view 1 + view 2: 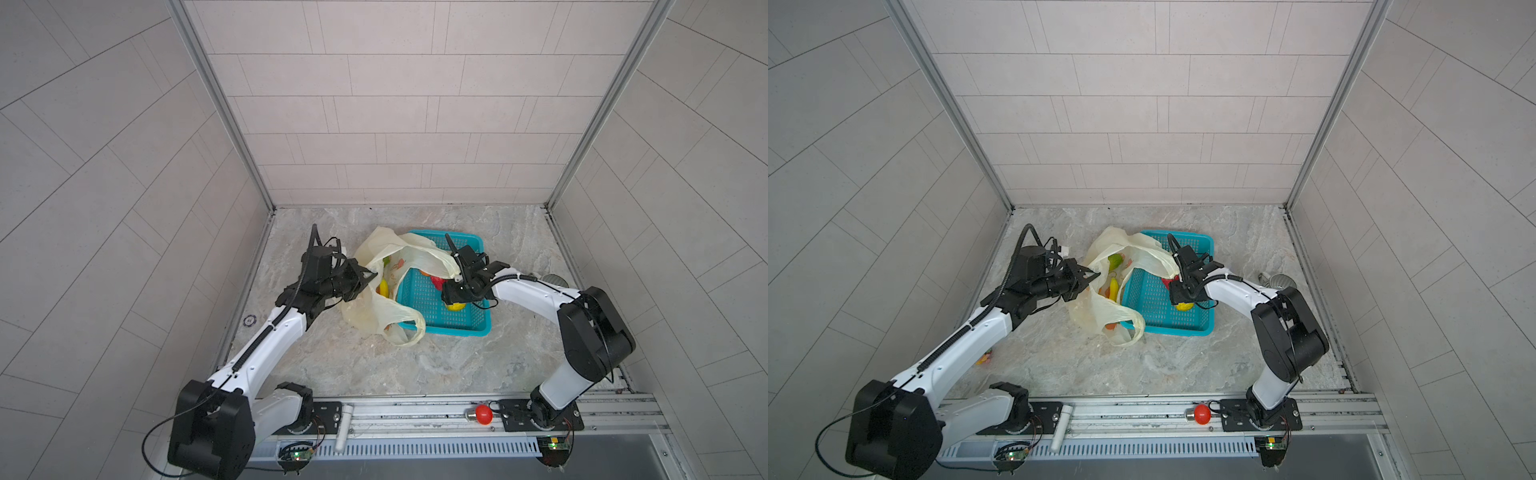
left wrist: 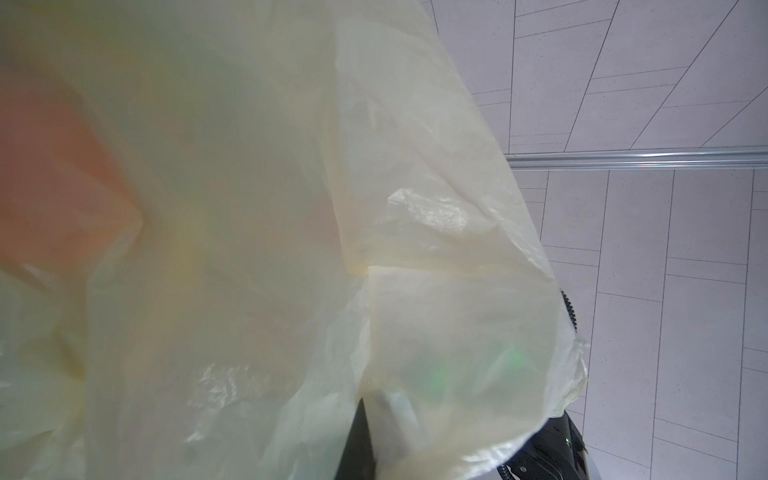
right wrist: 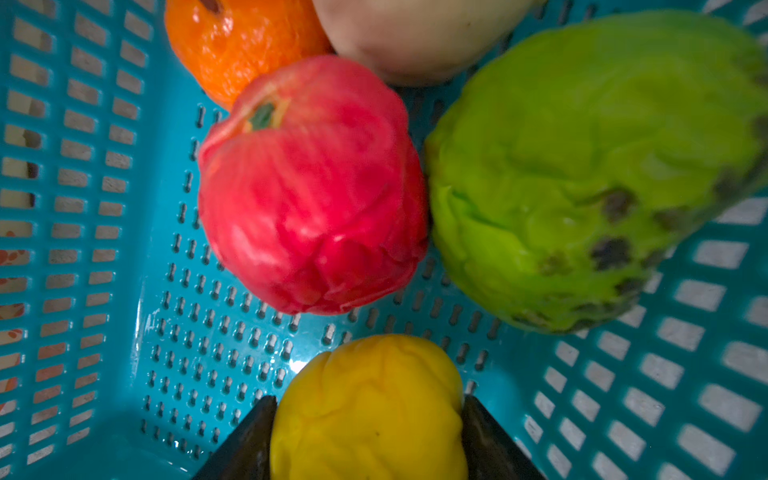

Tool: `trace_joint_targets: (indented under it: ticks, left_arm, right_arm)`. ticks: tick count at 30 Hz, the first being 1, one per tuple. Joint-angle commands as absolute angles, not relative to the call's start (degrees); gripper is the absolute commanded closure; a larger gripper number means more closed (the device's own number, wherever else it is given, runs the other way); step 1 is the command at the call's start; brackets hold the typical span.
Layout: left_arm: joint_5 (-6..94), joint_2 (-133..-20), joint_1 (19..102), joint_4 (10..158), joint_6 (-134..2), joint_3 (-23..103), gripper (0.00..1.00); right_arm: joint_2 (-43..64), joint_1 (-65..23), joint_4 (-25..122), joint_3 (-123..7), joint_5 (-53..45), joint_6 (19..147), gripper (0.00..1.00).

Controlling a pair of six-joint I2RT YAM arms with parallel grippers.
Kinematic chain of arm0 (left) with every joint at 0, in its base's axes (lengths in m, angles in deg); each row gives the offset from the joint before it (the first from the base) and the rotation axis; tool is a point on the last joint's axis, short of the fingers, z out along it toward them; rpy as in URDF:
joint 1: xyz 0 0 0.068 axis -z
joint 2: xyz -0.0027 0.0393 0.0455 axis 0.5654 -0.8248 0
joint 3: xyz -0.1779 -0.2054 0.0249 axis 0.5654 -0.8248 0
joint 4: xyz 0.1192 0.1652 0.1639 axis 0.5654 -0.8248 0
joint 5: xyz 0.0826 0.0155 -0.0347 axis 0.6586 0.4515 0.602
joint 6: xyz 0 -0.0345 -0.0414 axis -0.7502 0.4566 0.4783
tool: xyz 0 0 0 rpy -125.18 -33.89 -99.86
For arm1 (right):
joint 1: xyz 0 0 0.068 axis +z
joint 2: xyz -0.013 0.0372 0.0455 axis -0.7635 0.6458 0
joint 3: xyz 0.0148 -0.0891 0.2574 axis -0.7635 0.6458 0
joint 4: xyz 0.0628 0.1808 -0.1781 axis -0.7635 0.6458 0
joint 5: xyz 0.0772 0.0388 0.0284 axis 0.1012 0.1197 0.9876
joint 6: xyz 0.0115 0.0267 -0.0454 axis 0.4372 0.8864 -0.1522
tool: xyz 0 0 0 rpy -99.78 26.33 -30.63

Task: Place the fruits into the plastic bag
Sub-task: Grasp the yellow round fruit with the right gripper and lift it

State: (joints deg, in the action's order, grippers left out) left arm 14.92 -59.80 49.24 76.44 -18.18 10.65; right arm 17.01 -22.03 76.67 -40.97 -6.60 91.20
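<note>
Right wrist view: your right gripper (image 3: pixel 368 407) has its jaws part-way apart and closed against both flanks of a yellow fruit (image 3: pixel 365 374). That fruit sits low in the teal basket (image 3: pixel 104 291); whether it has cleared the basket floor cannot be told. Just beyond it, loose in the same basket, lie a red fruit (image 3: pixel 311 187), a green fruit (image 3: pixel 582 166) touching the red one, and an orange fruit (image 3: pixel 237 45) behind.

In both top views your left gripper (image 1: pixel 371 274) is fully closed and pinches the rim of the plastic bag (image 1: pixel 376 309), holding the mouth up and open. The bag lies just beside the basket, with a loop handle draped over the basket's edge near the right gripper. A banana (image 1: pixel 383 287) shows inside the bag. The left wrist view shows mostly bag film against the lens.

Assessment: the step in hand is the pick of the yellow fruit, and the task is part done. The next move calls for a lift clear of the basket wall, a carry across to the open mouth and a release inside it. The draped handle is a likely snag.

Pose: the right arm rises from the front rail, elbow high, forearm reaching left, wrist bent down into the basket. The left arm stretches forward from its base, its gripper roughly level and pointing at the bag.
</note>
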Motion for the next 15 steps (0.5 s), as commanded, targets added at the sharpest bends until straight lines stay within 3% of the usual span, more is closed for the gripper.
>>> trace_joint_targets:
  ticks: [1,15]
  left_arm:
    - [15.02,-59.63,49.46,77.46,-18.53,11.01,1.00]
    - [15.01,-59.40,49.58,77.48,-18.53,10.82,1.00]
  right_arm:
    - [18.44,-21.40,77.42,-40.46,-7.85,92.05,0.35]
    - [17.36,-21.39,77.15,-40.42,-8.12,92.74,0.51]
